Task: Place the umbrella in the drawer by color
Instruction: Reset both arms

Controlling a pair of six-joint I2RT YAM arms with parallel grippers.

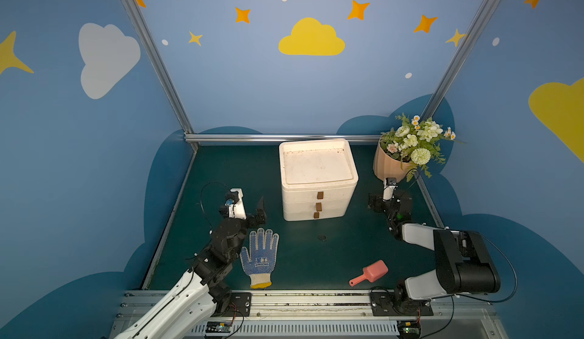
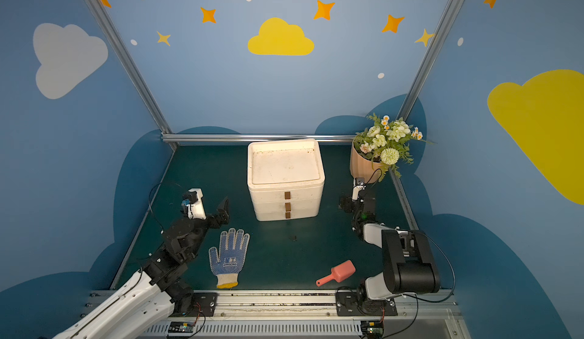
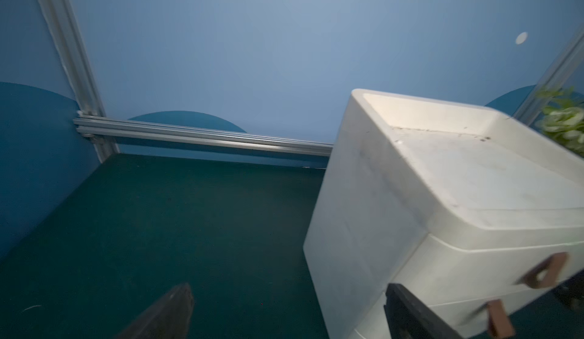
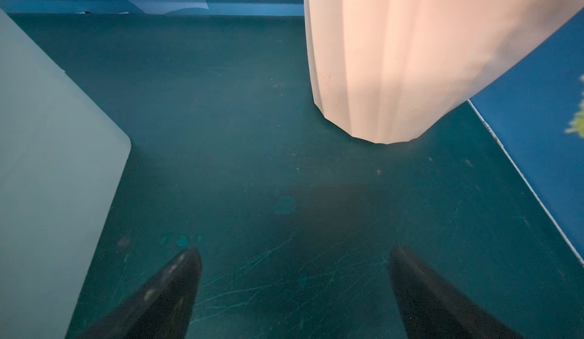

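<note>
**Drawers standing shut, both sets of fingers hanging empty**

The white drawers (image 1: 317, 179) are standing at the back middle of the table (image 1: 221, 170), all three fronts sitting flush. Where the umbrella is, I cannot tell. The left fingers (image 3: 177, 309) are hovering spread near the drawers' front corner, gripping nothing. The right fingers (image 4: 177, 283) are hanging spread over bare table between the drawers and the flowerpot (image 1: 390, 168). A glove (image 1: 259, 255) and a pink scoop (image 1: 371, 272) are lying near the front edge.
</note>
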